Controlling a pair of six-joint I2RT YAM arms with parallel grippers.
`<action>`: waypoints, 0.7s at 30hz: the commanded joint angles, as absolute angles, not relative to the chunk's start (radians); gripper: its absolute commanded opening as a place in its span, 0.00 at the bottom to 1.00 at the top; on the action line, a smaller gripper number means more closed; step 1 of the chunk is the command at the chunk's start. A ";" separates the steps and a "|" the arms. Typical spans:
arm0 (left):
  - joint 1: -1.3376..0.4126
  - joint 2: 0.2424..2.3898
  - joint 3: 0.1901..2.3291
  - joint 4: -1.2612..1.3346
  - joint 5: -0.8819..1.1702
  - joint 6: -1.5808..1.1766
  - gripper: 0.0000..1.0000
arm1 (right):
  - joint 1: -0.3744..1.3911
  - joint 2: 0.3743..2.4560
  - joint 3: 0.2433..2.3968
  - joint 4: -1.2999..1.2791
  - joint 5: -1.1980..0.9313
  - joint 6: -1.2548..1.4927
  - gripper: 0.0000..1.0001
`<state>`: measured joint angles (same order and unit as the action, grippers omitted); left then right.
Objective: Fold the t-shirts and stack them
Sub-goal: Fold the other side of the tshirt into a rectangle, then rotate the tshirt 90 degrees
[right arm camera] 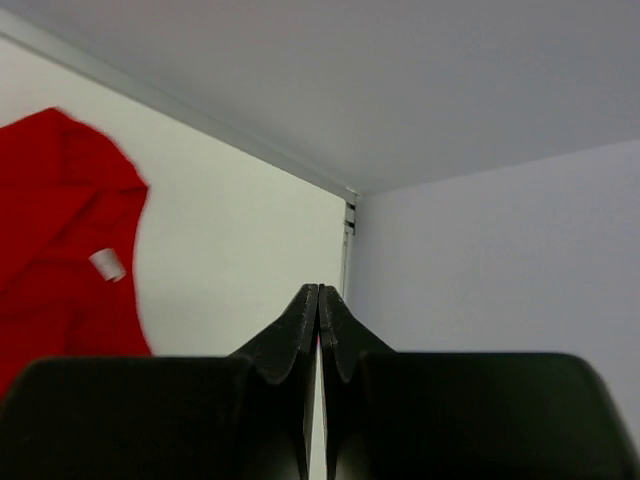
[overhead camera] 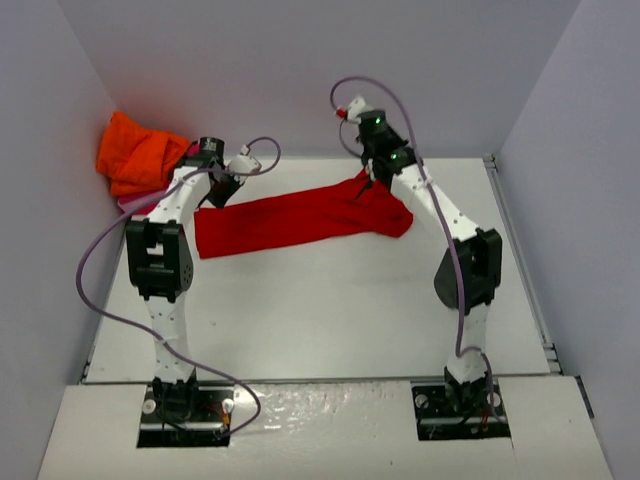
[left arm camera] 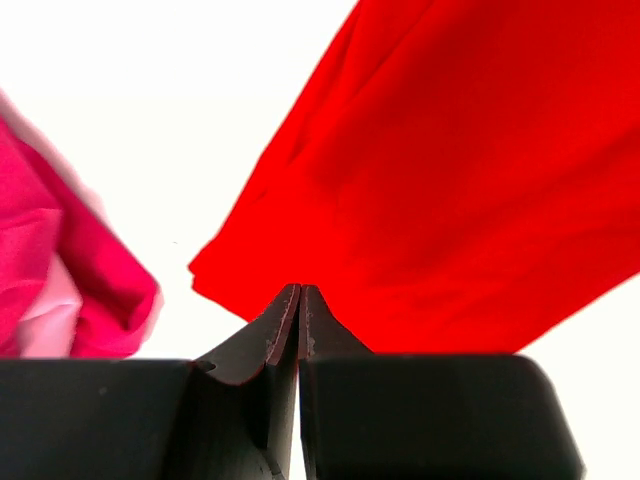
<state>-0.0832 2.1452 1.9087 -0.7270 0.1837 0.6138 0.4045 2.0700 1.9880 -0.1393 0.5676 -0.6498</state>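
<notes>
Red t-shirt [overhead camera: 300, 222] lies stretched across table [overhead camera: 330, 310]. Left hand [left arm camera: 301, 290] pressed closed at its edge; right hand [right arm camera: 318, 290] closed too. Cloth grip unclear. Pink t-shirt [left arm camera: 60, 270] lies near left hand.

The long shirt [overhead camera: 300, 218] lies across the far half of the table [overhead camera: 330, 320], its left end just beside my left gripper [overhead camera: 222, 188] and its right end at my right gripper [overhead camera: 368, 182]. A heaped shirt [overhead camera: 140, 150] sits in the far-left corner, on a third shirt [overhead camera: 128, 203], left of my left gripper.
</notes>
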 commanded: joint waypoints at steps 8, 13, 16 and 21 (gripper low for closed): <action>-0.088 2.228 2.070 -0.887 0.059 0.688 0.00 | 0.566 1.786 1.694 -0.341 0.329 -0.541 0.00; -0.098 2.235 2.026 -0.916 0.009 0.734 0.00 | 0.567 1.673 1.638 -0.381 0.285 -0.543 0.00; -0.107 2.231 1.997 -0.959 -0.037 0.773 0.00 | 0.566 1.583 1.572 -0.383 0.261 -0.551 0.00; -0.130 2.234 1.911 -1.102 -0.110 0.851 0.00 | 0.561 1.481 1.498 -0.388 0.277 -0.556 0.00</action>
<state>-0.1031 2.2814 1.9530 -0.9346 -0.0126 0.7576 0.5632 1.5770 1.5425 -0.4000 0.2790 -0.5640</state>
